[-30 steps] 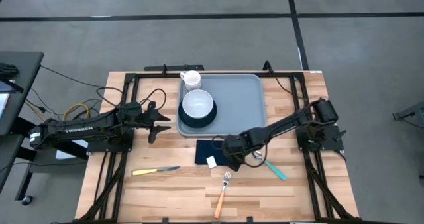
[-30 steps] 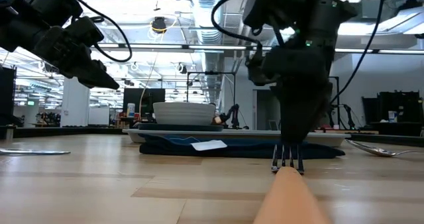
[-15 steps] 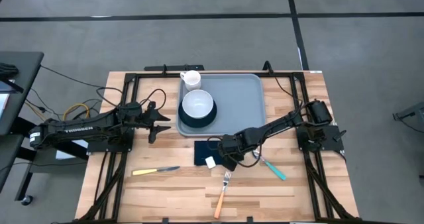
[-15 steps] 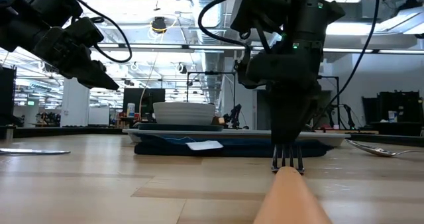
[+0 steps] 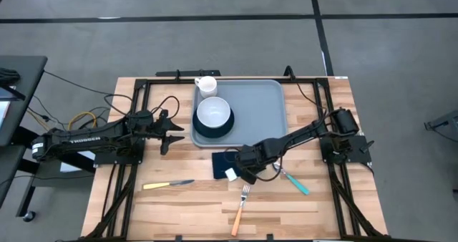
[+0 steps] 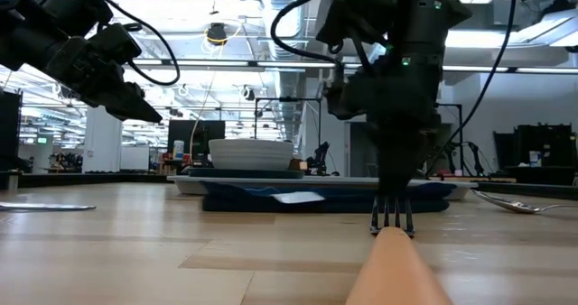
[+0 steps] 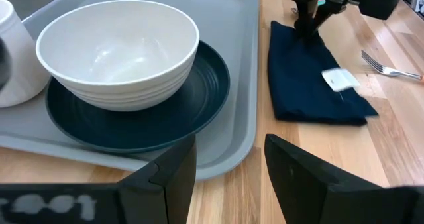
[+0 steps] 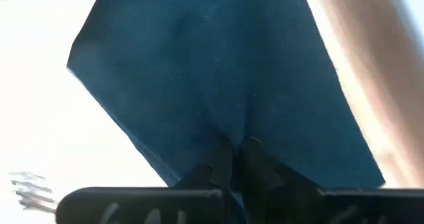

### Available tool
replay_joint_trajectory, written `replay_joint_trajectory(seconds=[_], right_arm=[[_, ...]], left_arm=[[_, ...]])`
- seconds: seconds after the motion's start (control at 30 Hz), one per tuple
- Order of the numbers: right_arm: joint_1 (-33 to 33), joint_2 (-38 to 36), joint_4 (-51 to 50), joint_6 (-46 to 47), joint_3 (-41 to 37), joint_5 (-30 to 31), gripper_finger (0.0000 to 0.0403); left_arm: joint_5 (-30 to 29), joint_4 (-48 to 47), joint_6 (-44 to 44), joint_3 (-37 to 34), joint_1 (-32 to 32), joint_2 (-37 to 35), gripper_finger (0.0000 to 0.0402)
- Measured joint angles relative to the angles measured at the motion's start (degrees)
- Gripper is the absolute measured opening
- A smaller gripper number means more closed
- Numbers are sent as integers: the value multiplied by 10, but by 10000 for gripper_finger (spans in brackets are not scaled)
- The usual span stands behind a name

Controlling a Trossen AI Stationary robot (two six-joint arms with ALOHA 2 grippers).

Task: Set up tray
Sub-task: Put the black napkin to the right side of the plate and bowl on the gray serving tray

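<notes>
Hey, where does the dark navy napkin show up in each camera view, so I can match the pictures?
High view: the napkin lies on the table just below the tray, under the right gripper.
Low view: a dark band at centre, before the tray.
Left wrist view: upper right, beside the tray.
Right wrist view: fills the picture, pinched at the fingertips.
Shared landmark: its white tag.

Blue-grey tray [image 5: 257, 109] flat at table's far-centre
</notes>
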Motion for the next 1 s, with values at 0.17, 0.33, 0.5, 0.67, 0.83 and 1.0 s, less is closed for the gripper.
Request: replay_joint_trajectory(seconds=[0.17,0.33,0.5,0.67,0.83,1.0], right_arm=[[13,4,-101,0,52,38,3],[25,3,-187,-1,106,65,2],[32,2,-259,-4,149,82,1],[34,0,-361,-26,181,119,1],[34,0,-458,-64,197,181,1],[25,0,-495,-121,198,252,1]], left_arm=[[0,0,0,0,0,0,167],[0,0,0,0,0,0,167],[0,0,0,0,0,0,167],[0,0,0,0,0,0,167],[0,0,0,0,0,0,167],[0,0,0,0,0,0,167]])
